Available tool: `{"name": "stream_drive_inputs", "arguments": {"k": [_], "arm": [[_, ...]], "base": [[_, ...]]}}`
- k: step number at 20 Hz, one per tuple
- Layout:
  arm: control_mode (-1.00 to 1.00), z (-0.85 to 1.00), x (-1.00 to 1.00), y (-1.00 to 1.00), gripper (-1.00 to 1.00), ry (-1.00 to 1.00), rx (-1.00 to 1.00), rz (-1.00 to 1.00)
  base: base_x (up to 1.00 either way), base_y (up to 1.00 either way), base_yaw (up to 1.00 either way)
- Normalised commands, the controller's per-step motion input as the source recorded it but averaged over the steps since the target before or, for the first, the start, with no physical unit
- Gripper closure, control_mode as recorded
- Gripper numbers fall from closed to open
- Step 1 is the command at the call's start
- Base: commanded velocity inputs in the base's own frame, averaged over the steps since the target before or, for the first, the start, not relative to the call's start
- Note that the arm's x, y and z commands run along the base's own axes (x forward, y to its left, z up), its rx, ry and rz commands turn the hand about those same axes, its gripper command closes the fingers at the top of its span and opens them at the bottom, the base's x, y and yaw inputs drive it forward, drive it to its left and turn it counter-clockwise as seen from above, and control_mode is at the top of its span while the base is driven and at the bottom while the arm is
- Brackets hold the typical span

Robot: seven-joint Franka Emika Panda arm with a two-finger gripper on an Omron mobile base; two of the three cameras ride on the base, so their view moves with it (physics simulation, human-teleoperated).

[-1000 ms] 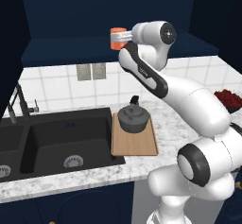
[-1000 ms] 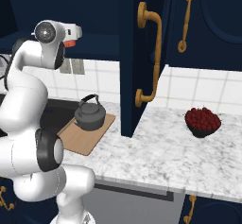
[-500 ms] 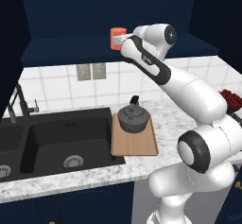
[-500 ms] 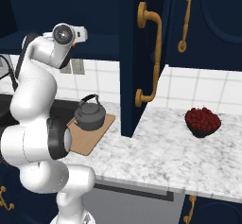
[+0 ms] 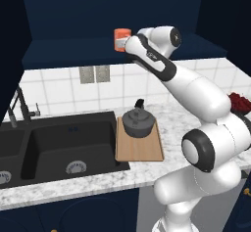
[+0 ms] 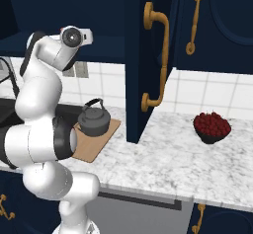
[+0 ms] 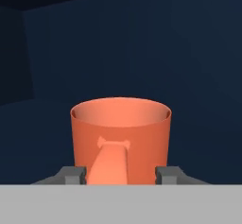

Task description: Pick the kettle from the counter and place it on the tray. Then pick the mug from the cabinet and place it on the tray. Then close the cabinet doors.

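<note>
Mug [image 7: 120,140]: upright on the cabinet [image 5: 73,55] shelf, open mouth up, long axis vertical. In the hand view it sits dead ahead of the gripper [image 7: 121,175], at 12 o'clock, with its loop handle pointing back at 6 o'clock toward the camera, running down between the fingertips [image 7: 73,175]. One tip stands at 9 o'clock of the mug's lower wall, the other at 3 o'clock; both look to be at the wall or just beside it. Contact cannot be confirmed from this angle. Jaws part-way in, straddling the body; whether they are truly clamped on the mug I cannot tell.

Left base view: mug [image 5: 121,39] at the shelf's front edge, the hand right behind it, arm reaching up from 5 o'clock.

Kettle [image 5: 138,122] already sits on the tray [image 5: 139,150], toward the tray's far end, handle upright. The tray lies on the counter [image 5: 98,182] just beside the sink [image 5: 54,148], roughly 6 o'clock below the mug in the left base view. Near half of the tray is bare wood.

Cabinet doors [image 6: 148,60] stand open; one panel edge hangs between the tray and the bowl of red fruit [image 6: 211,127] in the right base view.

Judgement: step in hand is the mug grasp. The next move should pull straight back off the shelf, then descend to the bare half of the tray, well apart from the kettle handle.
</note>
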Motion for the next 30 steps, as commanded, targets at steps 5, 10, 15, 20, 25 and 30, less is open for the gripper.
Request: {"name": "stream_drive_inputs", "arguments": {"k": [5,10,15,20,25,30], "arm": [[-1.0,0.0,0.0,0.08,1.0,0.01,-0.02,0.03],[-1.0,0.0,0.0,0.02,1.0,0.0,-0.01,0.0],[-1.0,0.0,-0.13,0.0,1.0,0.0,0.0,0.0],[-1.0,-0.03,-0.32,-0.01,1.0,-0.05,0.0,0.0],[-1.0,-0.09,-0.68,-0.04,1.0,-0.05,0.0,0.0],[-1.0,0.0,-1.0,-0.11,1.0,-0.11,0.0,0.01]], "base": [[0.0,0.0,0.0],[0.0,0.0,0.0],[0.0,0.0,0.0],[0.0,0.0,0.0],[0.0,0.0,0.0],[0.0,0.0,0.0]]}}
